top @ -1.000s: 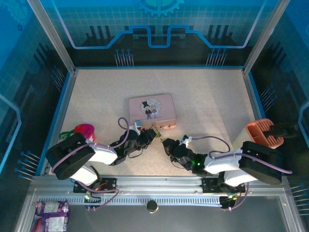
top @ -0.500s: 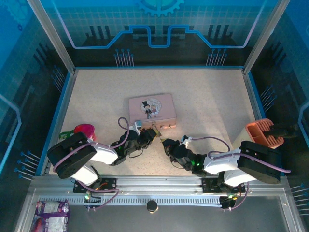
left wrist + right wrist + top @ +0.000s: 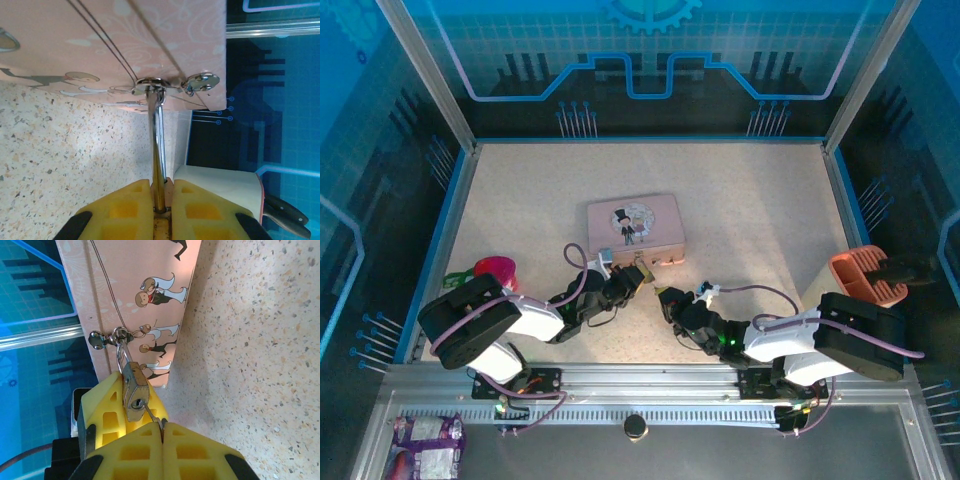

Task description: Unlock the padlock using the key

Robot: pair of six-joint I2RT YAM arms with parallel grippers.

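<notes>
Key (image 3: 152,416) meets keyhole: padlock (image 3: 134,390) hangs on the hasp of the pink tin (image 3: 635,228).
On the near side of the tin, the left end effector (image 3: 161,206) is clenched on the padlock's brass body. Right of it, the right end effector (image 3: 161,436) is clenched on the key, angled at the keyhole. Insertion looks like the step in hand; next the key must seat fully, then turn. How deep the tip sits is unclear, and the key's head is hidden.

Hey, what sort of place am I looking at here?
Probably a robotics lab cell or demo booth: a speckled beige tabletop fenced by silver aluminium frame posts and blue circuit-patterned wall panels, with two robot arms bolted at its near edge.
</notes>
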